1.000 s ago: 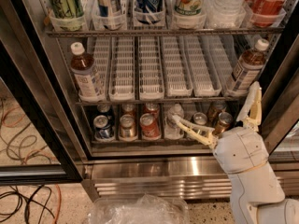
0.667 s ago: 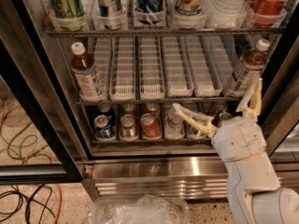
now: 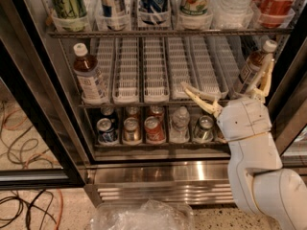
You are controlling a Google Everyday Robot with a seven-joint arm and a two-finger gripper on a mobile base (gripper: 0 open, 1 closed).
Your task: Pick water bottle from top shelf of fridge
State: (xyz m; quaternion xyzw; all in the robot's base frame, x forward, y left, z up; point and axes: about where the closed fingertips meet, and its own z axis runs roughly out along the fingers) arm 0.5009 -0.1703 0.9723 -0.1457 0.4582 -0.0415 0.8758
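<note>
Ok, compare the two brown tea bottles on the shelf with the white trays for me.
The left tea bottle stands upright; the right tea bottle leans, its cap tipped rightward. The left tea bottle is well away from the open pincer, which reaches in at the right; the right tea bottle sits just beside one of its fingers. Both hold brown liquid and have white caps and pale labels.

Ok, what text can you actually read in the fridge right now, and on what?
"Coca-C", partly visible: red bottle on the top shelf.
"7UP": green-label bottle on the top shelf.
Tea bottle labels, cans, all other labels: too blurred to read.
Gripper, in front of the middle rack at right: no text.
</note>
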